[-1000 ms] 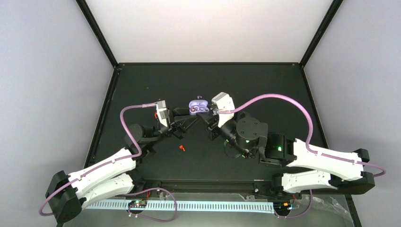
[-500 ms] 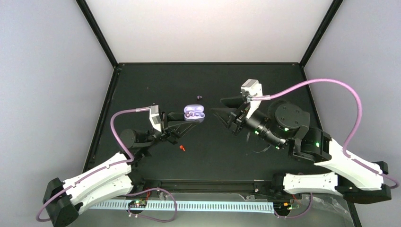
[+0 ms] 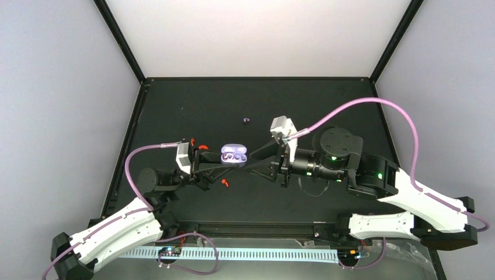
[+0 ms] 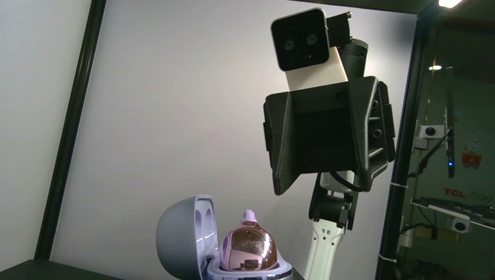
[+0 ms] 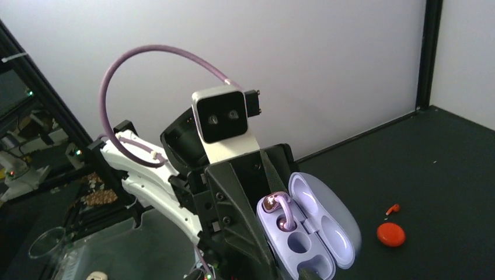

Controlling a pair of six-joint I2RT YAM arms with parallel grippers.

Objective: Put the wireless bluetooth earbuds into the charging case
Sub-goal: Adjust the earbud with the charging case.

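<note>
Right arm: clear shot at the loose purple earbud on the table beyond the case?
Probably yes. The lavender earbud lies alone on the bare table, beyond the charging case that the left tool holds. The right tool is close by, with nothing between.

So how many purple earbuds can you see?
2. One purple earbud sits in the open case that the left gripper holds. The other purple earbud lies loose on the table, farther back. More may be hidden.
</note>
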